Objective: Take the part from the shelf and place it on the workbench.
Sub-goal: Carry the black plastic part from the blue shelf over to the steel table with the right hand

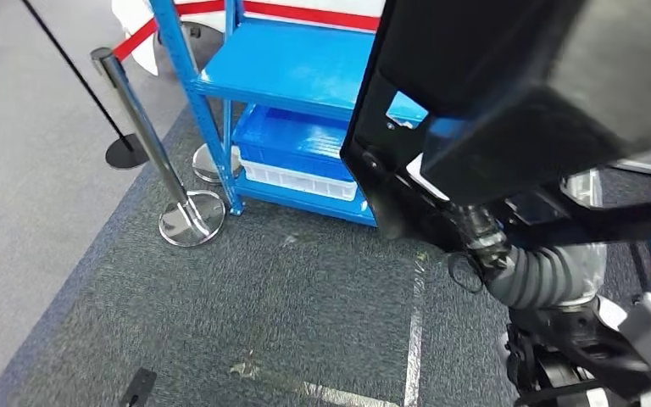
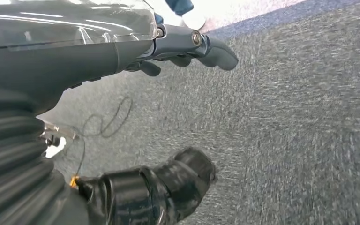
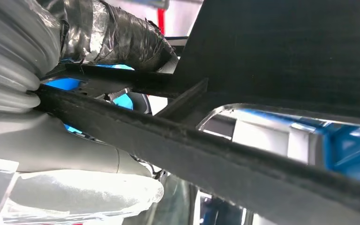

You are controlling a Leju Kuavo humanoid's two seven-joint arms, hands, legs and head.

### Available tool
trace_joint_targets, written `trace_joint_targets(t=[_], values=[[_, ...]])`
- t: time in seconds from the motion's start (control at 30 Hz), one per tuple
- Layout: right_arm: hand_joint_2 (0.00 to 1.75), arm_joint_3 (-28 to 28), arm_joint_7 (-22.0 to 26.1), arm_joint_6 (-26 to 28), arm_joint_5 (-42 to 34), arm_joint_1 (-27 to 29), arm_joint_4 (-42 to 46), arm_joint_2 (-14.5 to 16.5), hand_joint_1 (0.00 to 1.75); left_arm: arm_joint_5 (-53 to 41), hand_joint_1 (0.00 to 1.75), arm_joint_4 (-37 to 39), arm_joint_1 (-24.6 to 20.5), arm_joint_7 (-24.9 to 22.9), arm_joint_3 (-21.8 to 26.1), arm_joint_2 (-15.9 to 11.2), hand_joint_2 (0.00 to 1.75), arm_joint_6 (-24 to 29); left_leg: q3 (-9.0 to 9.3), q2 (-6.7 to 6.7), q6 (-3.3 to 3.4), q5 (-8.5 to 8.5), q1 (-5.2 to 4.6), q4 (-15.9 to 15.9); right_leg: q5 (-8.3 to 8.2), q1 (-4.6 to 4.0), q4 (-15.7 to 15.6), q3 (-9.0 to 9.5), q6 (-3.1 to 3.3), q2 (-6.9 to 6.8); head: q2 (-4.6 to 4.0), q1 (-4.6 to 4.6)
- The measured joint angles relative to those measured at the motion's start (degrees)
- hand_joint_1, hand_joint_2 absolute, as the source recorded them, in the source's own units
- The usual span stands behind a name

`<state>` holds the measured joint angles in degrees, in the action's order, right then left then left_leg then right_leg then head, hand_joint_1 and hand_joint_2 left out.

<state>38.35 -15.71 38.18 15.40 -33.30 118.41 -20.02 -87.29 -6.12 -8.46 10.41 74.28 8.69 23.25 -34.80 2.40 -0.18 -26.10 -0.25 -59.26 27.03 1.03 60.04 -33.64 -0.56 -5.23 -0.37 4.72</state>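
In the head view, the right hand (image 1: 559, 271) is raised close to the camera and carries a big black part (image 1: 509, 93) that covers the upper right of the picture. The part hides the fingers here. Behind it stands a blue shelf (image 1: 288, 76) with a blue bin (image 1: 292, 140) on its lower level, and a chrome post (image 1: 148, 140) stands on the grey carpet (image 1: 246, 314).

In the left wrist view, the left hand (image 2: 178, 51) hangs over the carpet with nothing in it, its fingers loosely curled and apart; the picture is blurred.

In the right wrist view, the thumb (image 3: 84, 192) lies over a black edge of the part (image 3: 262, 51), and the other fingers reach below it.
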Motion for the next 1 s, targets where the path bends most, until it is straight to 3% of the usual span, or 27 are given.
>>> trace_joint_targets(t=[0.03, 0.1, 0.17, 0.23, 0.27, 0.3, 0.33, 0.4, 0.47, 0.5, 0.57, 0.63, 0.7, 0.77, 0.8, 0.83, 0.87, 0.93, 1.0], values=[[1.75, -0.1, 0.1, 0.3, -0.1, 0.6, 0.5, 0.0, 1.75, 0.2, 0.0, 0.0, 0.1, 0.3, 0.2, -0.1, 1.75, 0.0, -0.05, -0.56, 0.43, 0.2, 0.07, 0.2, -0.04, -0.03, -0.2, 0.18, -0.34, -0.41, 0.0, -0.02], [1.75, -0.6, 0.6, 0.9, -1.1, 2.2, 1.4, -0.3, 1.75, 0.3, 0.0, 0.0, 0.3, 0.9, 0.4, -0.1, 1.75, 0.1, 0.18, -1.51, 1.22, 0.65, 0.34, 0.8, 0.83, 0.08, 0.5, 0.1, -0.93, 0.73, 0.0, -0.06], [1.75, -1.4, 2.0, 1.2, -3.4, 4.5, 2.1, -0.5, 1.75, 0.2, 0.0, 0.0, 0.3, 1.5, 0.5, -0.1, 1.75, 0.2, 0.36, -2.49, 1.94, 1.06, 0.58, 1.3, 3.94, 0.13, 5.3, -2.0, -1.01, 3.5, 0.0, -0.22], [1.75, -2.3, 4.2, 1.3, -5.3, 7.2, 2.5, -0.6, 1.75, 0.1, 0.0, 0.0, 0.2, 2.3, 0.5, -0.2, 1.75, 0.4, 0.19, -3.75, 2.25, 1.21, 0.49, 1.3, 7.18, 0.0, 12.7, -5.45, -0.82, 4.95, 0.0, -0.31], [1.75, -2.7, 4.9, 1.3, -5.7, 8.5, 2.6, -0.6, 1.75, 0.1, 0.0, 0.0, 0.2, 2.6, 0.6, -0.2, 1.75, 0.5, 0.12, -4.42, 2.28, 1.22, 0.43, 1.2, 7.56, -0.02, 14.9, -6.51, -0.75, 5.15, 0.0, -0.3], [1.75, -3.2, 5.2, 1.3, -5.8, 9.5, 2.6, -0.7, 1.75, 0.0, 0.0, 0.0, 0.3, 2.8, 0.6, -0.3, 1.75, 0.5, 0.06, -5.12, 2.28, 1.23, 0.38, 1.1, 6.86, -0.02, 15.0, -6.61, -0.67, 5.26, 0.0, -0.29], [1.75, -3.6, 5.1, 1.2, -5.6, 10.3, 2.7, -0.7, 1.75, -0.2, 0.0, 0.0, 0.3, 2.9, 0.6, -0.4, 1.75, 0.5, 0.01, -5.85, 2.24, 1.2, 0.37, 0.9, 5.17, 0.01, 12.8, -5.61, -0.55, 5.53, 0.0, -0.3], [1.75, -4.1, 4.3, 0.8, -5.1, 11.4, 2.7, -0.9, 1.75, -0.6, 0.0, 0.0, 0.2, 3.1, 0.7, -0.5, 1.75, 0.5, -0.32, -7.24, 1.96, 1.03, 0.32, 0.2, 1.64, 0.18, 5.4, -2.21, -0.31, 7.88, 0.0, -0.3], [1.75, -4.3, 3.5, -0.6, -4.9, 12.2, 2.6, -1.0, 1.75, -1.0, 0.0, 0.0, 0.1, 3.0, 0.7, -0.7, 1.75, 0.5, -0.98, -8.51, 1.44, 0.97, 0.34, -0.3, 0.43, 0.27, 1.0, -0.23, -0.31, 9.88, 0.0, -0.26], [1.75, -4.3, 3.0, -1.6, -5.1, 12.5, 2.5, -1.0, 1.75, -1.3, 0.0, 0.0, 0.1, 2.9, 0.7, -0.9, 1.75, 0.4, -1.28, -9.12, 1.09, 1.1, 0.38, -0.3, 0.58, 0.2, 0.6, -0.12, -0.28, 9.88, 0.0, -0.23], [1.75, -4.2, 2.2, -3.6, -5.7, 12.8, 2.2, -1.0, 1.75, -1.6, 0.0, 0.0, 0.3, 2.7, 0.7, -1.2, 1.75, 0.4, -1.76, -9.7, 0.37, 1.39, 0.56, -0.2, 0.21, 0.26, 0.3, -0.02, 0.23, 8.51, 0.0, -0.23], [1.75, -4.1, 1.9, -4.5, -6.1, 13.2, 1.8, -1.0, 1.75, -1.8, 0.0, 0.1, 0.3, 2.5, 0.7, -1.3, 1.75, 0.3, -2.95, -7.23, -0.34, 0.13, 0.46, -2.3, -0.08, 0.5, -0.1, 0.21, 0.85, 6.91, 0.0, 0.06], [1.75, -4.0, 1.9, -4.8, -6.2, 13.6, 1.5, -1.0, 1.75, -1.8, 0.0, 0.1, 0.0, 2.5, 0.7, -1.5, 1.75, 0.3, -5.86, -4.01, -0.97, -3.06, 0.48, -8.5, -0.09, 0.41, -0.3, 0.34, 1.15, 5.21, 0.0, 0.36], [1.75, -4.0, 1.6, -5.7, -6.7, 13.7, 1.1, -1.0, 1.75, -2.0, 0.0, 0.1, 0.0, 2.5, 0.7, -1.7, 1.75, 0.2, -8.81, -3.09, -1.37, -5.2, 0.7, -14.6, 0.02, 0.34, -0.3, 0.37, 1.26, 3.51, 0.0, 0.37], [1.75, -4.0, 1.3, -6.4, -7.0, 13.7, 0.9, -1.0, 1.75, -2.2, 0.0, 0.1, 0.1, 2.5, 0.7, -1.7, 1.75, 0.2, -9.07, -2.91, -1.46, -4.87, 0.79, -15.2, 0.08, 0.33, -0.3, 0.41, 1.27, 2.7, 0.0, 0.37], [1.75, -3.9, 0.8, -7.3, -7.2, 13.7, 0.5, -1.0, 1.75, -2.3, 0.0, 0.1, 0.1, 2.5, 0.7, -1.7, 1.75, 0.3, -8.15, -2.68, -1.43, -3.57, 0.85, -13.5, 0.18, 0.33, -0.3, 0.49, 1.23, 1.92, 0.01, 0.37], [1.75, -3.6, 0.3, -8.2, -7.4, 13.6, 0.0, -1.0, 1.75, -2.3, 0.0, 0.1, 0.1, 2.5, 0.7, -1.8, 1.75, 0.3, -6.19, -2.11, -1.3, -1.65, 0.84, -9.9, 0.29, 0.32, -0.3, 0.63, 1.14, 1.18, 0.01, 0.37], [1.75, -2.8, -0.5, -10.0, -7.5, 13.1, -1.6, -0.7, 1.75, -2.5, 0.0, 0.1, -0.2, 2.2, 0.7, -1.9, 1.75, 0.4, -2.27, 0.05, -0.61, 0.89, 0.34, -2.3, 0.55, 0.07, -0.3, 0.93, 0.83, -0.13, 0.01, 0.34], [1.75, -1.6, -0.9, -11.5, -7.6, 12.4, -3.7, -0.1, 1.75, -2.6, 0.0, 0.1, -0.6, 1.5, 0.6, -2.1, 1.75, 0.4, -1.07, 0.93, 0.22, 1.27, -0.18, 0.5, 0.65, -0.25, -0.4, 1.08, 0.39, -1.16, 0.0, 0.28]])
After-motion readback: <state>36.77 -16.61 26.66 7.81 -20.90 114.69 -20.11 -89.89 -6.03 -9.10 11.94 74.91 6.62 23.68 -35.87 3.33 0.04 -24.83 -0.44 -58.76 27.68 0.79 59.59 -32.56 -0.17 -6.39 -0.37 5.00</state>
